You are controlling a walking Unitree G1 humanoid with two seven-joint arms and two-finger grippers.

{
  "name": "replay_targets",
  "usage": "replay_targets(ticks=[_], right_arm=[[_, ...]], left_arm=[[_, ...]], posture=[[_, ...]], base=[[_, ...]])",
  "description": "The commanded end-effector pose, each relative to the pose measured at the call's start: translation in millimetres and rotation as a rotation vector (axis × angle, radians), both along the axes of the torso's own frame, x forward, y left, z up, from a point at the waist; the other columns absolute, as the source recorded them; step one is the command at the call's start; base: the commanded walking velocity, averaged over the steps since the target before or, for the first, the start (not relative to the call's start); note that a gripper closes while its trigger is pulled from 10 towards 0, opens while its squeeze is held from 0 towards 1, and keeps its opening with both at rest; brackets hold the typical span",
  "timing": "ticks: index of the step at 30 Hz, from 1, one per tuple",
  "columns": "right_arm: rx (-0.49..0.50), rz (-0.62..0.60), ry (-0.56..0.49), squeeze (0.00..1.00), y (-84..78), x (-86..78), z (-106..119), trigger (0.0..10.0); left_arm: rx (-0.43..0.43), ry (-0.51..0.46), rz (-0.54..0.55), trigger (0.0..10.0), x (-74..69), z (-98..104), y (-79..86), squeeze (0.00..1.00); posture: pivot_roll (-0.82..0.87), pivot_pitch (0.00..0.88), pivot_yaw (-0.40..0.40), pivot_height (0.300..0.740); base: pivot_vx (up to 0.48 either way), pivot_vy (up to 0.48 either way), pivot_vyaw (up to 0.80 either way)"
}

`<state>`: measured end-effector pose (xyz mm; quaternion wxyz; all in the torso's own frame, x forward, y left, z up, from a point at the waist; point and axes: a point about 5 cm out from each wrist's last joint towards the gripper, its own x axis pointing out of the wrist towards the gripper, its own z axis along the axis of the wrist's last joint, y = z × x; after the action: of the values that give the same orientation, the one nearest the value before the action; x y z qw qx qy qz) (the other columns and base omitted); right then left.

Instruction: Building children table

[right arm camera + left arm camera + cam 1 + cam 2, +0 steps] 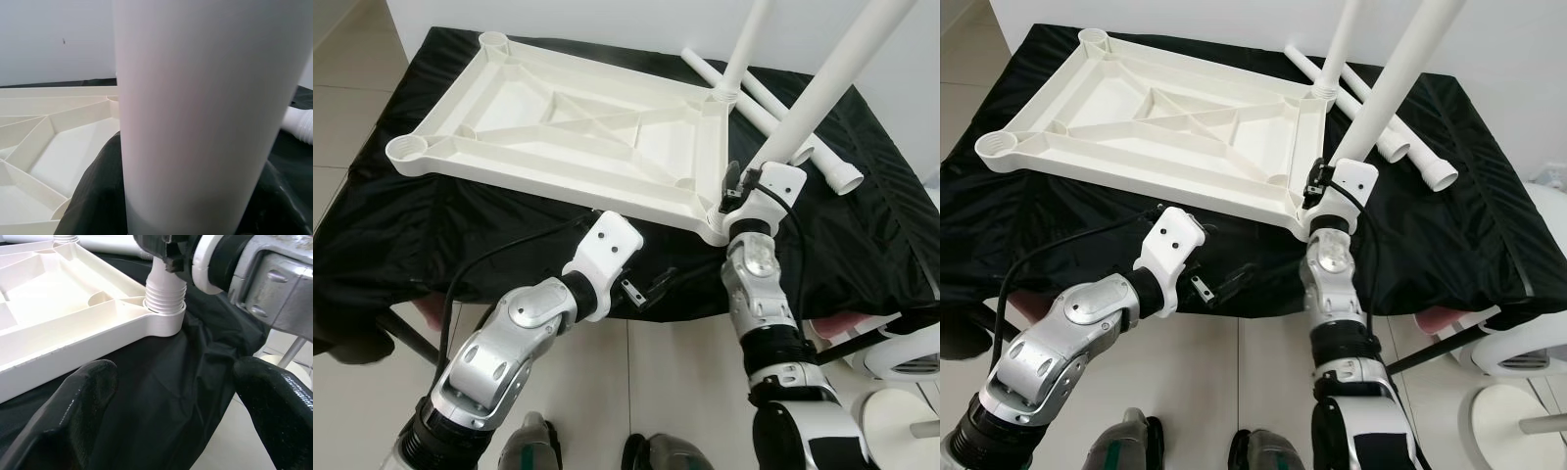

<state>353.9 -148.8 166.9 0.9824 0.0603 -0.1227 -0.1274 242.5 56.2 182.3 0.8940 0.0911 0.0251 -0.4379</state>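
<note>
White plastic leg (822, 83) stands nearly upright in the near right corner socket (164, 318) of the upside-down tabletop (558, 127), threads showing, right gripper (736, 191) clamped around it. The left gripper (641, 292) sits just beside, fingers spread, holding nothing.

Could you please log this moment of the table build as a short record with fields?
Tabletop: white tabletop upside down on the black cloth
Fitted legs: far leg standing in its corner socket; near leg in the near right socket, threads showing
Loose legs: two spare legs lying on the cloth
Right gripper: right gripper shut on the near leg at its base
Left gripper: left gripper open, at the cloth's front edge, holding nothing
</note>
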Motion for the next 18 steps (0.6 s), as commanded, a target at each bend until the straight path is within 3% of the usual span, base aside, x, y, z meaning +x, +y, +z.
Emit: replay_targets(ticks=[1, 11, 18], right_arm=[[0.018, -0.053, 0.103, 0.00, -4.2, -1.2, -18.4, 10.0], [0.016, -0.244, 0.157, 0.00, -10.9, 3.3, -17.4, 10.0], [0.051, -0.293, 0.160, 0.00, -10.2, 5.2, -13.7, 10.0]], left_arm=[[-0.006, 0.001, -0.019, 10.0, -2.5, 2.4, -1.7, 0.00], [-0.006, 0.004, -0.018, 10.0, -2.5, 2.5, -1.6, 0.00], [-0.008, 0.005, -0.015, 10.0, -2.7, 2.8, -1.6, 0.00]], posture=[[0.12, 0.109, -0.092, 0.740], [0.12, 0.110, -0.093, 0.740], [0.12, 0.109, -0.096, 0.740]], base=[[0.000, 0.000, 0.00], [0.000, 0.000, 0.00], [0.000, 0.000, 0.00]])
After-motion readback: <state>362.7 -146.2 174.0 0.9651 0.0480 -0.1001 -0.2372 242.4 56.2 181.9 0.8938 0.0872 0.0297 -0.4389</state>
